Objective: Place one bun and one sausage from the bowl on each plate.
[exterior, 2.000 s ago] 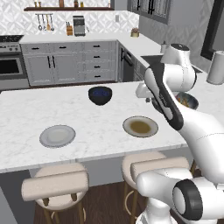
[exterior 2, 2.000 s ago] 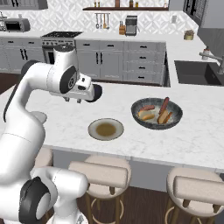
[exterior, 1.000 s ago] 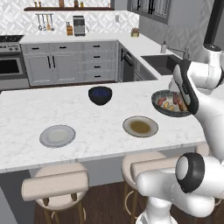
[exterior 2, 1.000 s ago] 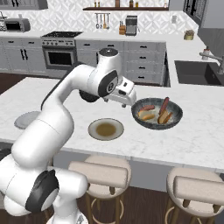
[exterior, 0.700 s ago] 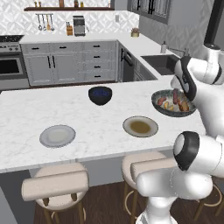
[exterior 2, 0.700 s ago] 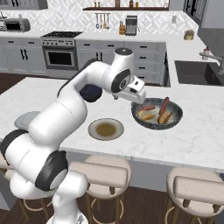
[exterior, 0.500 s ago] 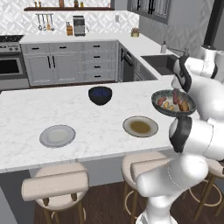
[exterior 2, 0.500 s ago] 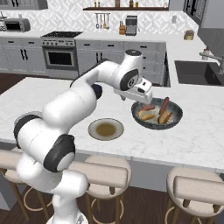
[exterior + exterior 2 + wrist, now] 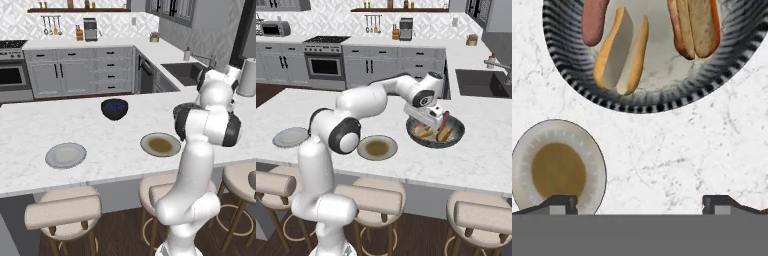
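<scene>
Fingertips of the gripper (image 9: 639, 204) rise far apart at the bottom of the hand view, with bare marble between them, so the jaws are spread wide and carry nothing. In the right base view the gripper (image 9: 432, 119) hangs over the near-left edge of the bowl (image 9: 455, 134), pointing down, which suits a reach into it from above.

Looking along the hand, the bowl (image 9: 567, 75) lies just ahead, its ribbed grey wall ringing a pale inside. In it are a split bun (image 9: 621, 51) lying open, a reddish sausage (image 9: 593, 20) just to its left, and a second bun (image 9: 694, 25) to the right with what looks like another sausage tucked along it. All the food is in the bowl, so no pairing has been made yet by my reading.

Nearest the bowl is the tan-centred plate (image 9: 587, 150), bare and just beside the bowl on the counter (image 9: 677, 150); in the right base view this plate (image 9: 362, 144) sits left of the bowl, a short carry away. Much farther left, well apart, the light grey plate (image 9: 281, 136) waits near the counter's edge, also bare. A dark navy bowl (image 9: 114, 109) stands on the far side of the island and has no part in the job.
</scene>
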Motion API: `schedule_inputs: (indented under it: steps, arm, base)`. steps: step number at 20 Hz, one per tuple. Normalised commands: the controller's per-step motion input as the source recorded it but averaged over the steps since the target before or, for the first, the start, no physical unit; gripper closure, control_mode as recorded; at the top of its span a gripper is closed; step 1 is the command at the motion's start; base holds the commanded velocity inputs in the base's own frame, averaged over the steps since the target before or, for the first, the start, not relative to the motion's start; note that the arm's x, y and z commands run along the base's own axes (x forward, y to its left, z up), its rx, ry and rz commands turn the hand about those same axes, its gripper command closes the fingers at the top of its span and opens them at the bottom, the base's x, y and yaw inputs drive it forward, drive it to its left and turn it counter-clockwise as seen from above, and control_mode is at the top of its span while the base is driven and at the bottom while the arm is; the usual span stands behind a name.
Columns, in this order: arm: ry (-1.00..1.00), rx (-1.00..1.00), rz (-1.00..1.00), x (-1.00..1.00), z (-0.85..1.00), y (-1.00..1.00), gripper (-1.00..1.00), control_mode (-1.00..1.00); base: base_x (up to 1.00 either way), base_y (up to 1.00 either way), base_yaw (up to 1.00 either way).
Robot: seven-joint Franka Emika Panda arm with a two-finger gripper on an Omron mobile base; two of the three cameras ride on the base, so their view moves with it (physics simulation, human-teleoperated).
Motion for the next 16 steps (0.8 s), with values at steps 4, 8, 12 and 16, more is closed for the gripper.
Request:
schedule_inputs:
  steps: [4,8,12,16]
  arm:
    - [0.01,0.00,0.00,0.88,-0.34,0.18,-1.00,-1.00]
    - [0.11,-0.01,-0.03,0.29,-0.78,-0.08,-1.00,-1.00]
    - [0.03,-0.02,-0.06,0.26,-0.78,-0.04,-1.00,-1.00]
    - [-0.01,-0.01,-0.01,0.39,-0.35,0.11,-1.00,-1.00]
  base:
    - [0.00,0.00,0.00]
    - [0.00,0.00,0.00]
    - [0.00,0.00,0.00]
    - [0.00,0.00,0.00]
